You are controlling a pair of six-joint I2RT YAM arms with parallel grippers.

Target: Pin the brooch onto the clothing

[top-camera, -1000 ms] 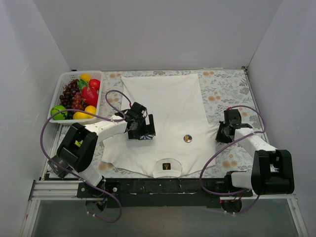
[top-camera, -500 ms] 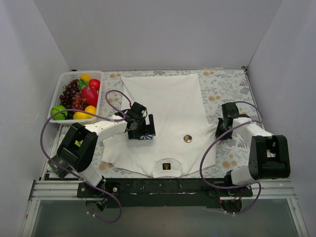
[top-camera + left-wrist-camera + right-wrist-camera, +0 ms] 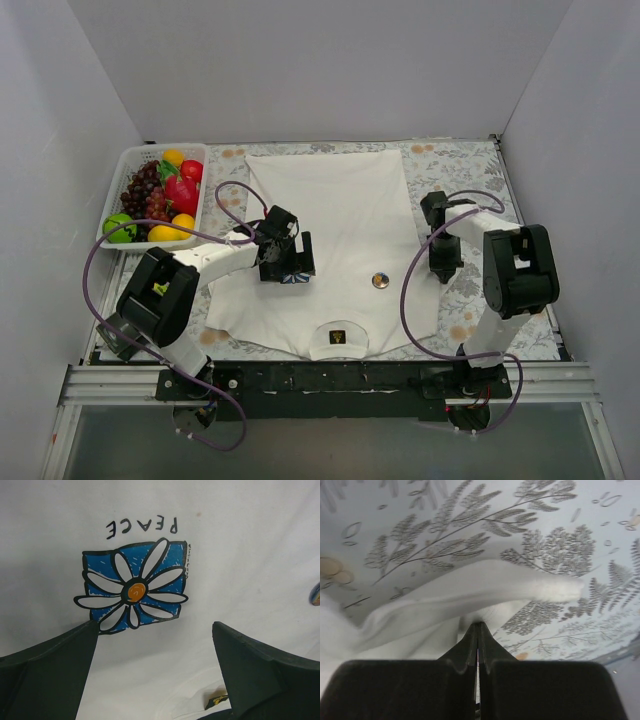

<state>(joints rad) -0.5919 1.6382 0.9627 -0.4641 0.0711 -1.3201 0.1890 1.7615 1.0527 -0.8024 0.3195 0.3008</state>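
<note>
The white T-shirt (image 3: 340,200) lies flat on the table, collar toward the arms. The brooch (image 3: 380,280) lies on its chest, dark-gold face up, right of the flower print; its edge shows in the left wrist view (image 3: 316,594). My left gripper (image 3: 288,268) is open and empty, low over the blue-and-white flower print (image 3: 132,590), with the neck label (image 3: 217,700) below it. My right gripper (image 3: 443,262) is shut, its tips (image 3: 478,625) against the bunched edge of the shirt's right sleeve (image 3: 470,592). I cannot tell whether cloth is pinched.
A white basket (image 3: 135,150) of toy fruit stands at the far left. A floral tablecloth (image 3: 470,180) covers the table. Grey walls close in the back and both sides. Purple cables loop from both arms.
My right arm has swung left and forward, its gripper turning but staying at the shirt's right sleeve. The left arm, shirt and brooch have not moved.
</note>
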